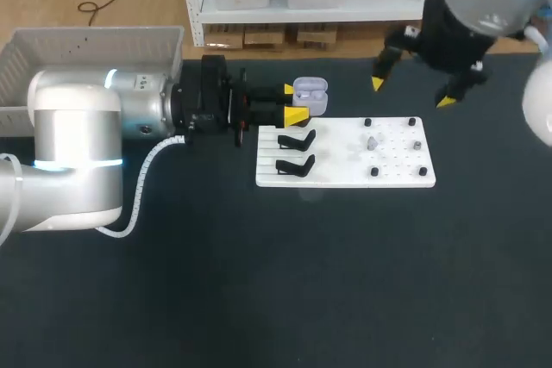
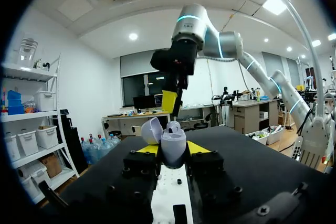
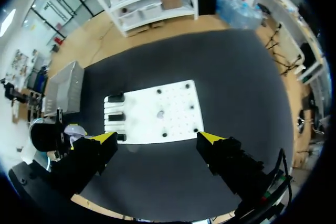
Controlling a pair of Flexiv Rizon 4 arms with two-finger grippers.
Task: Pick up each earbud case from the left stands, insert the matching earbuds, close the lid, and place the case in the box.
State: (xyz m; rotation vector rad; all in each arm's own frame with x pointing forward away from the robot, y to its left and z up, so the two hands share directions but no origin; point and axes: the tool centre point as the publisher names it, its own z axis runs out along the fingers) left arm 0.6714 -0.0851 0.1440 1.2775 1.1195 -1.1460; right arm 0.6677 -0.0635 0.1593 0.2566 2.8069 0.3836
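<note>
The left fingers are gripping the earbud case from two sides, holding it just past the far left corner of the white board; the case's lid is standing open, tipped away from the board. The right fingers are hanging above the board's far right corner, spread wide apart and gripping nothing. The board is lying flat on the dark bench; three black stands are sitting one behind the other along the board's left edge; one small grey earbud is lying near the board's middle, among black pegs. A grey box is sitting well to the left of the board, behind the left arm.
</note>
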